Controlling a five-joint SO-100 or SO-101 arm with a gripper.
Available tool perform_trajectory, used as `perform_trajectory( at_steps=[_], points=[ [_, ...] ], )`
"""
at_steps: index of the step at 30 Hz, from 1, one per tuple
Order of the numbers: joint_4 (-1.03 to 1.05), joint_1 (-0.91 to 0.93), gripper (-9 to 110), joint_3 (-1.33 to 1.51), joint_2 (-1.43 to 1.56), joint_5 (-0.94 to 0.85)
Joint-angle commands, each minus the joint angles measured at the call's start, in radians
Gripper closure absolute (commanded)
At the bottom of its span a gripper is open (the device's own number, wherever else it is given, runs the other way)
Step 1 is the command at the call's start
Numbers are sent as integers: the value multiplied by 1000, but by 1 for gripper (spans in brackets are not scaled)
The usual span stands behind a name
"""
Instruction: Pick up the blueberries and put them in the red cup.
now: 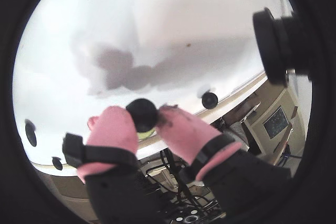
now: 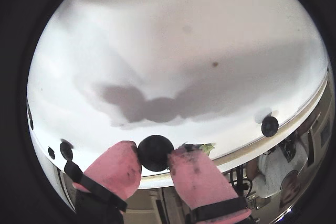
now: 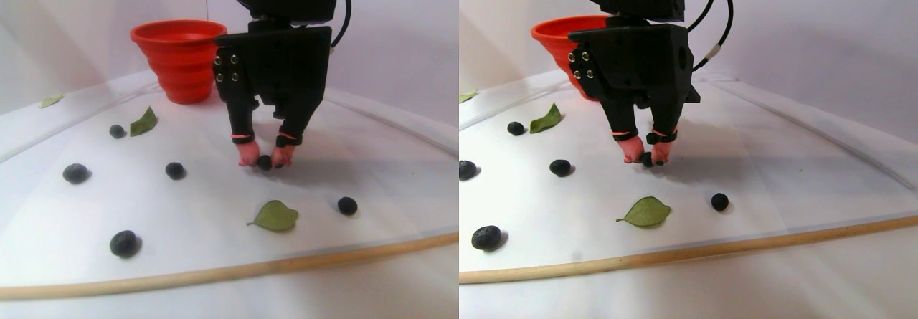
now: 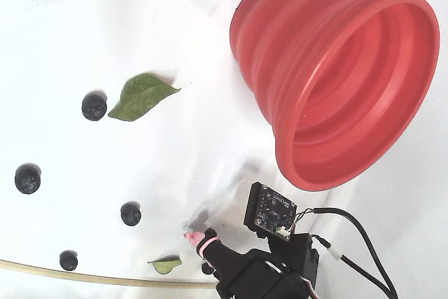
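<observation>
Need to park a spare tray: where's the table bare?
Bare: the wide stretch right of the gripper in the stereo pair view, beyond the lone blueberry. Crowded: the left side, with scattered blueberries and leaves before the red cup.

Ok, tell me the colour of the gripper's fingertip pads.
Pink, with black bands behind them; clearest in a wrist view, where the pads pinch a blueberry.
</observation>
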Motion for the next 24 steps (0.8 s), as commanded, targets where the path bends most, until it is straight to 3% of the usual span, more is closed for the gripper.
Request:
perform_trajectory(
  at_steps=[1, 24],
  points=[
    [54, 11, 92, 31, 110, 8],
    [420, -72, 92, -57, 390, 97]
  ],
)
